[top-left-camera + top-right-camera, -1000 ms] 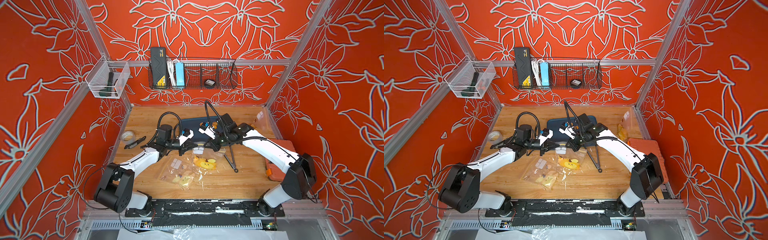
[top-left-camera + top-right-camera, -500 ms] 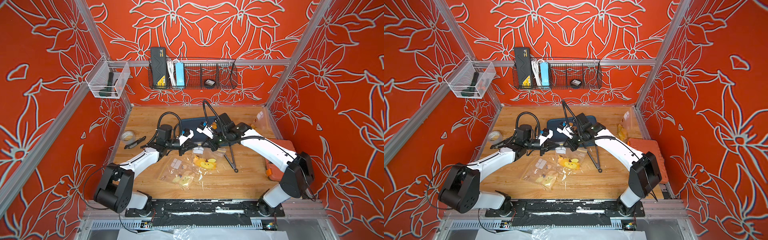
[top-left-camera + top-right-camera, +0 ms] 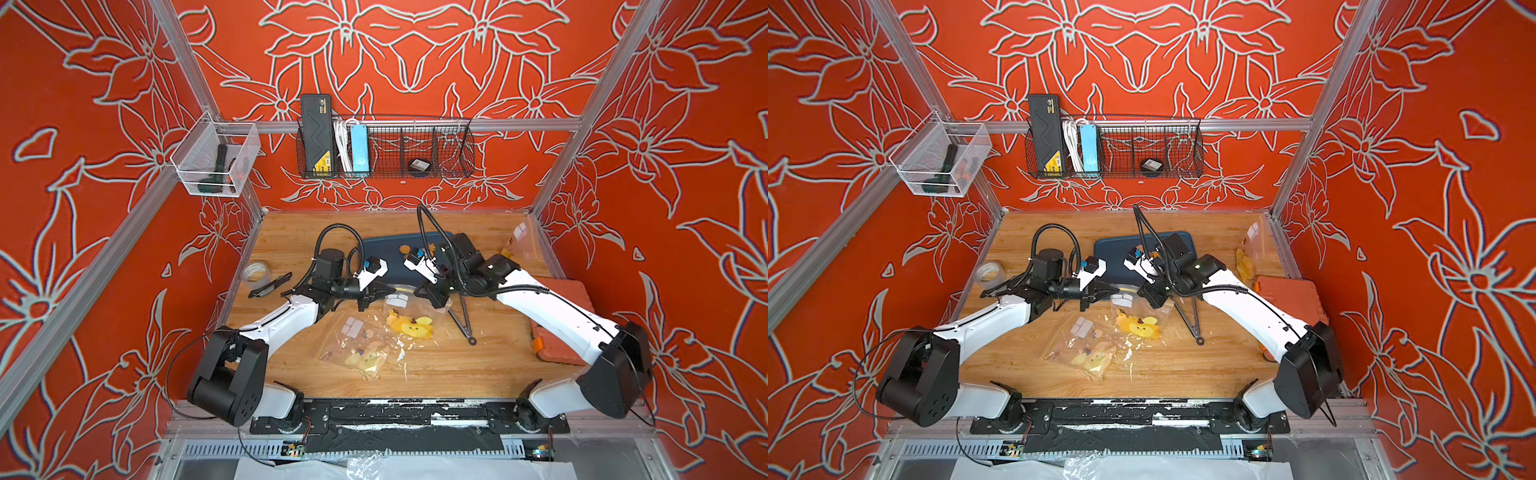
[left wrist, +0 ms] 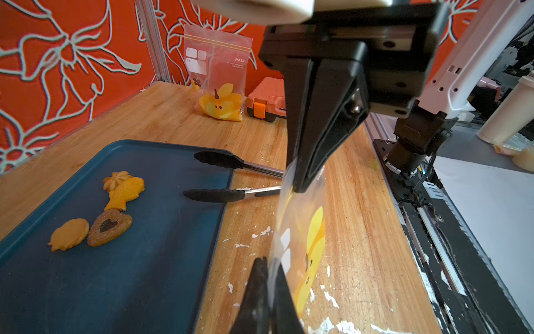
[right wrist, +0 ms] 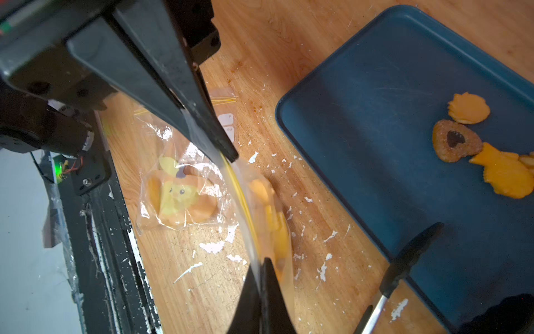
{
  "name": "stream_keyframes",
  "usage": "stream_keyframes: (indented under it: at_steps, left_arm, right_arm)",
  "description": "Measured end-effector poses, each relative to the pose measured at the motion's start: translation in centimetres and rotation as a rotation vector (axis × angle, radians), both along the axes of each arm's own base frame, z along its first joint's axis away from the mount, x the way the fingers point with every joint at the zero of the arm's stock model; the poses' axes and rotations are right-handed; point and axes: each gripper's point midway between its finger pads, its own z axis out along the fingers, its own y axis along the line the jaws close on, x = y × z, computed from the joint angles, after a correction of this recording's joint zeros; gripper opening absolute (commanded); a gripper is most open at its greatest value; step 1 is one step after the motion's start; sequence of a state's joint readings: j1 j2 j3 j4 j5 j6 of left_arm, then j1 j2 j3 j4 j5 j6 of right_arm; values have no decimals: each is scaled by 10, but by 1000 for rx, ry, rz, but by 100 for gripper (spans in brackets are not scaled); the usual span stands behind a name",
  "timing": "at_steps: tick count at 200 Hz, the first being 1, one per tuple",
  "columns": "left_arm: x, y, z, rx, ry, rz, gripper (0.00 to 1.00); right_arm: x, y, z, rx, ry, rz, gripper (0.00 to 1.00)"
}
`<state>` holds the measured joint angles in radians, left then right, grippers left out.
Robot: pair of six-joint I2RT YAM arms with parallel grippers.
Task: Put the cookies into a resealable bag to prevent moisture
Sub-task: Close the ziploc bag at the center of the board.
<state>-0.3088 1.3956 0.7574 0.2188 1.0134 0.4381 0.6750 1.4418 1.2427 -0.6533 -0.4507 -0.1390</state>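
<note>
Glossy clear plastic bag [image 4: 300,231], matt blue tray [image 4: 144,260], scuffed wooden table [image 4: 361,231], metal tongs [image 4: 257,191]

place: lab test cell | cues: aluminium frame [image 3: 519,124], printed backdrop walls [image 3: 124,104], wire basket [image 3: 449,153]

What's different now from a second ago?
The right gripper pinched shut on the top edge of the bag, opposite the left gripper, which stayed shut on it. The cookies stayed on the tray; the tongs did not move.

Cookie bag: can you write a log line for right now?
left gripper: shut on bag | right gripper: shut on bag | bag: stretched between both | cookies: four on blue tray
</note>
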Motion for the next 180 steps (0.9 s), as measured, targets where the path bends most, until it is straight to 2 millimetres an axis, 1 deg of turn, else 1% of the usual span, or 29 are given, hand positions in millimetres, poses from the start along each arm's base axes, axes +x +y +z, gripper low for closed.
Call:
stream_keyframes:
  at_steps: [7,11,19,28,32,34,36,37,38,39,42,43,44,67,76,81,85,94,105,117,150,165,180]
  left_arm:
    - [0,0,0,-1,-1,-2,0]
    - [0,0,0,0,-1,-1,0]
    - [0,0,0,1,-1,3,0]
    - [1,1,0,2,-1,6,0]
    - [1,1,0,2,-1,8,0]
    - [1,1,0,2,-1,8,0]
    - [1,1,0,2,-1,8,0]
    - [1,1,0,2,-1,8,0]
    - [1,1,0,2,-1,8,0]
    - [1,1,0,2,-1,8,0]
    - [1,1,0,2,0,8,0]
    - [1,1,0,2,0,8,0]
    - [1,1,0,2,1,8,0]
    - [1,1,0,-1,6,7,0]
    - [0,0,1,-4,8,1,20]
    - [-1,0,1,-6,6,-4,34]
    - [-1,-1,2,-9,8,-6,42]
    - [-2,-2,3,-14,7,-13,51]
    - [-4,-3,4,-20,15,-19,57]
    - [-5,-6,6,-27,13,-25,57]
    - [-7,-15,13,-37,-1,-46,53]
    - [-6,-22,18,-40,-14,-63,49]
    - [-7,-29,19,-41,-12,-79,39]
  right_arm:
    - [-1,-2,0,-1,-3,-6,31]
    - [-2,-2,-1,-3,-6,-6,38]
    - [-3,-7,-3,-16,-12,-19,45]
    - [-4,-12,-7,-30,-13,-39,47]
    - [-4,-14,-8,-37,-15,-45,46]
    - [-4,-15,-9,-39,-14,-50,44]
    - [-4,-16,-9,-42,-16,-51,39]
    - [-4,-17,-10,-45,-18,-54,39]
    - [-4,-17,-10,-47,-18,-55,35]
    - [-4,-18,-11,-48,-18,-55,25]
    - [-4,-19,-11,-51,-17,-62,8]
    - [-4,-19,-12,-52,-16,-66,2]
    - [-4,-19,-12,-53,-17,-65,0]
    - [-3,-22,-13,-62,-18,-79,0]
    - [-3,-22,-13,-60,-16,-80,0]
    - [-3,-22,-13,-59,-16,-80,0]
    - [-3,-22,-13,-57,-15,-79,0]
    - [-4,-21,-14,-53,-12,-77,0]
    - [-5,-21,-14,-47,-4,-74,0]
    - [-7,-20,-15,-42,4,-70,0]
    - [-10,-19,-13,-28,11,-64,0]
    - [-11,-20,-14,-26,12,-64,0]
    - [-12,-20,-13,-23,12,-66,0]
